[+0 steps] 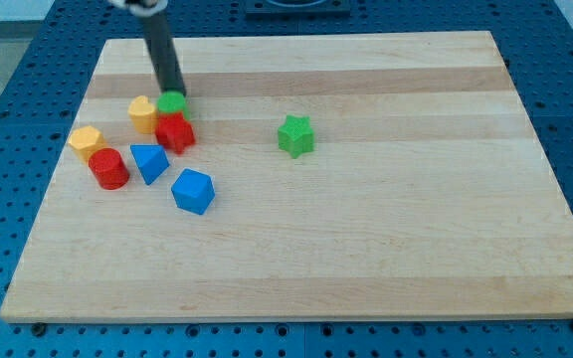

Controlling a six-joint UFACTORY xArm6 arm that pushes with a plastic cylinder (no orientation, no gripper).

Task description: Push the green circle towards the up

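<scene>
Leaning down from the view's top, the dark rod is ending in my tip (175, 91), which is sitting right at the upper edge of the green circle (172, 102); whether it is actually touching I cannot tell. The rod is bare and holding nothing.

The green circle is lying just below my tip, in the upper left part of the wooden board (386, 249). It is pressing against a yellow block (143, 113) on the tip's lower left and a red block (176, 132) directly beneath it, so it is hemmed in from below and from the view's left.

Farther down and left of the tip, a second yellow block (86, 140) and a red cylinder (109, 168) are sitting close together, near the board's left edge. A blue triangular block (149, 162) is lying just beside the red cylinder, below the tip, and a blue cube-like block (192, 191) is resting lower still, slightly to the view's right.

Well off to the tip's right and a little lower, a green star (295, 135) is standing alone.

Above the tip, bare board is running up to the top edge, near at hand. To the right of the tip, open wood is stretching all the way to the far edge.
</scene>
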